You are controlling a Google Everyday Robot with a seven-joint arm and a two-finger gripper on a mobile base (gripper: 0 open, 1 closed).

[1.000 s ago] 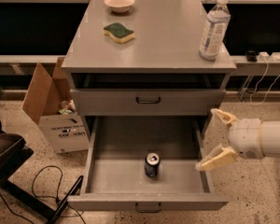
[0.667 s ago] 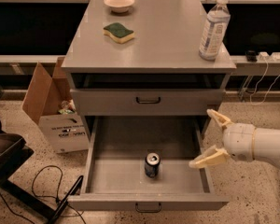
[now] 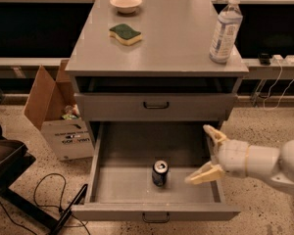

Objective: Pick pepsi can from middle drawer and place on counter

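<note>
claw state: cream 2-finger claw gripper (image 3: pixel 206 155), fingers (image 3: pixel 204 174) spread wide apart with nothing between them. It hangs over the camera-right end of the open drawer.
can: small dark-blue pepsi can with a silver top (image 3: pixel 159 173), upright on the floor of the wide grey metal middle drawer (image 3: pixel 152 212), towards the drawer's front.
can vs claw: ahead of the fingertips, roughly where they point. It is near the lower fingertip but apart from it, and not yet between the fingers.
handling (judged): thin rigid metal wall, smooth and slick. Hard squeeze would likely dent it, and a knock up high would tip it. Full or empty: cannot tell.
grip point (judged): mid-height on the round wall, 1 finger on each side, clear of the top rim.
target: broad flat grey counter (image 3: pixel 161 48), well above the claw.
on counter: clear plastic water bottle (image 3: pixel 225 31), green-and-yellow sponge (image 3: pixel 125 34), pale bowl (image 3: pixel 126 3).
</note>
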